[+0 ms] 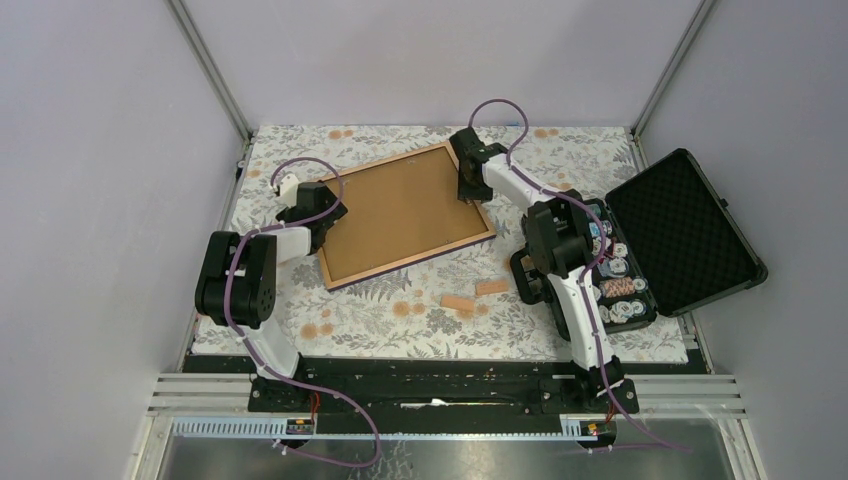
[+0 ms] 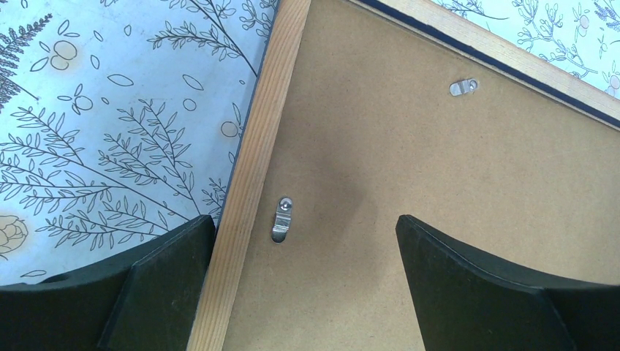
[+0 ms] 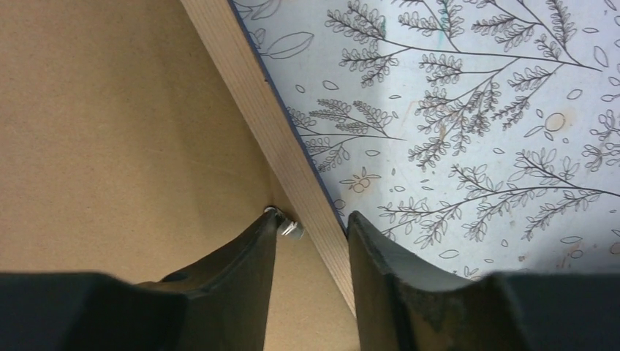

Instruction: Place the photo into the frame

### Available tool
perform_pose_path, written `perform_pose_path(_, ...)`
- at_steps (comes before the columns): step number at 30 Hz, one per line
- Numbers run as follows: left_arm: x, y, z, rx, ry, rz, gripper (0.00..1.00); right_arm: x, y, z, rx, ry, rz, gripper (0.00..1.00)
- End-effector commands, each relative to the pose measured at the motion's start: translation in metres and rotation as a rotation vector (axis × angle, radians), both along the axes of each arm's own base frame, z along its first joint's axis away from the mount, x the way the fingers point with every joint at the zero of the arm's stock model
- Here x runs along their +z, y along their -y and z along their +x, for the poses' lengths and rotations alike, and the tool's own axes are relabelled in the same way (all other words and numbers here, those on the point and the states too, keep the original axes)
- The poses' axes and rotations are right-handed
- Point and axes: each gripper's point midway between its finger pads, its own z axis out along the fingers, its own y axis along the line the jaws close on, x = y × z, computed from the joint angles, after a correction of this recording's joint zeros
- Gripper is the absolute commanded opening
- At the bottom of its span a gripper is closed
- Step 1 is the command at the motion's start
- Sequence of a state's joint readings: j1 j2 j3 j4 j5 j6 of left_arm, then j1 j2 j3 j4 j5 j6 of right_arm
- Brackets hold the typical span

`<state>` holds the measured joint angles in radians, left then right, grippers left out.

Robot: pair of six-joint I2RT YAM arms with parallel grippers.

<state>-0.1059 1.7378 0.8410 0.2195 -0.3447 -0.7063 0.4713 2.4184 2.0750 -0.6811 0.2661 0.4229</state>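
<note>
The frame point(image 1: 412, 260) lies face down on the floral cloth, its light wood rim up and a navy edge showing. A plain brown backing board point(image 1: 400, 210) fills it. The photo is hidden. My left gripper point(image 1: 318, 215) is open at the frame's left side. In the left wrist view it point(image 2: 304, 223) straddles the wood rim point(image 2: 252, 168), with a metal clip point(image 2: 281, 219) lying between the fingers. My right gripper point(image 1: 468, 185) is at the frame's far right side. In the right wrist view it point(image 3: 313, 219) is narrowly open around the rim point(image 3: 307, 197), its left fingertip touching a metal clip point(image 3: 291, 229).
An open black foam-lined case point(image 1: 680, 230) stands at the right, its tray point(image 1: 615, 280) holding several small round items. Two small tan pieces point(image 1: 460, 300) lie on the cloth in front of the frame. A second clip point(image 2: 463, 87) sits on the backing board.
</note>
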Motion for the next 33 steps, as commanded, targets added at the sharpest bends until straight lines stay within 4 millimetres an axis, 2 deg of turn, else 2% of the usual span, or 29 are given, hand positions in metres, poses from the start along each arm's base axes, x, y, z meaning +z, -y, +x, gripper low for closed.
perform_pose_path(1,0.024,0.007,0.016,-0.018,0.085,-0.018,0.98,0.019,-0.012,-0.003,0.04,0.0,0.052,0.41)
perform_pose_path(6,0.024,0.006,0.016,-0.017,0.086,-0.018,0.99,0.014,-0.011,-0.003,0.058,-0.012,0.049,0.28)
perform_pose_path(10,0.024,0.007,0.016,-0.02,0.085,-0.02,0.98,0.009,-0.006,-0.001,0.056,-0.015,0.035,0.14)
perform_pose_path(14,0.025,0.007,0.017,-0.024,0.091,-0.02,0.98,0.011,-0.004,0.0,0.059,-0.01,0.035,0.14)
perform_pose_path(16,0.024,0.008,0.016,-0.029,0.09,-0.022,0.98,0.014,-0.007,-0.001,0.073,0.0,0.052,0.18)
perform_pose_path(17,0.025,0.009,0.016,-0.032,0.092,-0.022,0.98,0.016,-0.008,-0.001,0.078,0.006,0.06,0.24)
perform_pose_path(19,0.026,0.01,0.017,-0.036,0.095,-0.023,0.98,0.021,-0.009,-0.001,0.085,0.024,0.07,0.43)
perform_pose_path(21,0.027,0.009,0.016,-0.034,0.099,-0.021,0.98,0.029,-0.008,-0.001,0.095,0.046,0.078,0.53)
perform_pose_path(23,0.029,0.009,0.013,-0.024,0.101,-0.029,0.99,0.034,-0.008,-0.002,0.102,0.06,0.08,0.61)
perform_pose_path(26,0.043,0.007,0.005,-0.003,0.112,-0.046,0.99,0.039,-0.008,-0.001,0.118,0.08,0.083,0.73)
perform_pose_path(30,0.06,0.002,-0.009,0.058,0.037,-0.045,0.99,0.035,-0.006,0.002,0.128,0.107,0.075,0.86)
perform_pose_path(31,0.061,-0.002,-0.016,0.107,-0.007,-0.034,0.99,0.031,-0.007,0.004,0.131,0.113,0.072,0.88)
perform_pose_path(33,0.06,0.001,-0.034,0.174,-0.095,-0.031,0.99,0.025,-0.005,0.008,0.121,0.116,0.056,0.92)
